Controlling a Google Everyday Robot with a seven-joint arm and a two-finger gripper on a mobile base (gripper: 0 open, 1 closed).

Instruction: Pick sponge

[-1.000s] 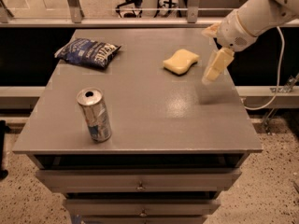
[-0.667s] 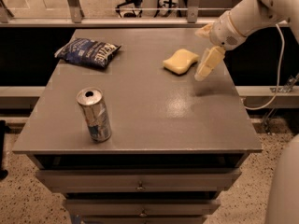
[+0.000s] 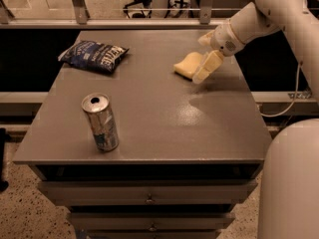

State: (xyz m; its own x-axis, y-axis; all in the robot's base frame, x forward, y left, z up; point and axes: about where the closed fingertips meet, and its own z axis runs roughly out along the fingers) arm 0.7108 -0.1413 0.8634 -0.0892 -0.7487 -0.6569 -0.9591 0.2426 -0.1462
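The sponge (image 3: 184, 65), a small pale yellow foam pad, lies on the grey table (image 3: 149, 108) at the back right. My gripper (image 3: 200, 59) comes in from the upper right on the white arm (image 3: 249, 21) and sits at the sponge's right edge. Its cream fingers are spread open. The lower finger (image 3: 208, 66) overlaps the sponge's right side, and the upper one (image 3: 205, 37) is just behind it. The sponge rests on the table and is not lifted.
A dark blue chip bag (image 3: 94, 55) lies at the back left of the table. An upright silver can (image 3: 101, 122) stands at the front left. The table has drawers below (image 3: 149, 199). A white part of the robot (image 3: 294, 183) fills the lower right.
The gripper has moved left towards the sponge and now overlaps its right edge. The sponge, can and bag have not moved.
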